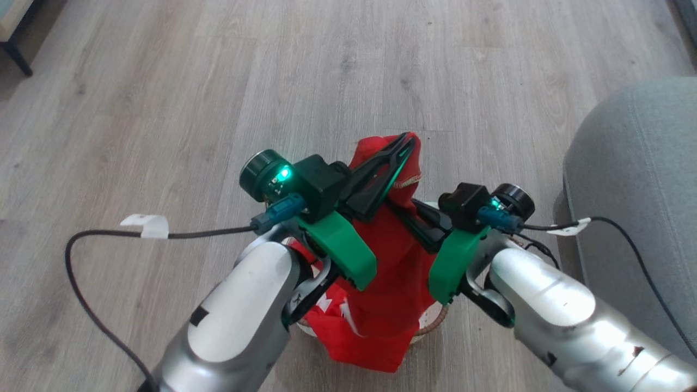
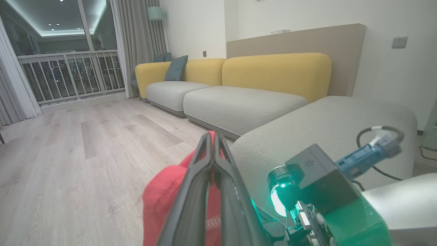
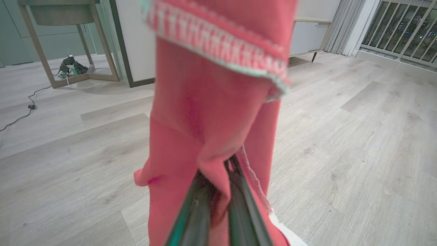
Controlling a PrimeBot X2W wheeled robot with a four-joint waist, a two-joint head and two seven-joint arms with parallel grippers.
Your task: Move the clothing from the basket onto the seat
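While the clothing hangs: the step in hand, as I judge it, is lifting the cloth clear of the basket before carrying it right to the seat.
Left gripper: closed on the top of the clothing, at the far peak of the red cloth, with the fingers pressed together and fabric at their tips.
Clothing: red and bunched. It is drawn up into a peak from the basket, and a separate red piece drapes over the basket's near side, where some white trim shows.
Basket: on the wood floor beneath the cloth, close to the robot. It is mostly covered, with bits of rim showing at the left and right.
Right gripper: closed, pinching a fold of the red cloth lower down, to the right of the left gripper's hold.
Seat: grey-green, to the right of the basket, with a strip of floor between them.
Lift: raise the right arm until the hanging hem is above the rim. A trailing hem is likely to catch and drag or tip the light basket.
Carry: with the left grip let go, swing the cloth right in the right grip alone.
Release: lower the cloth onto the flat of the cushion, past its rounded corner, and only then open.
Unknown: I cannot tell whether the separate piece is tangled with it below.
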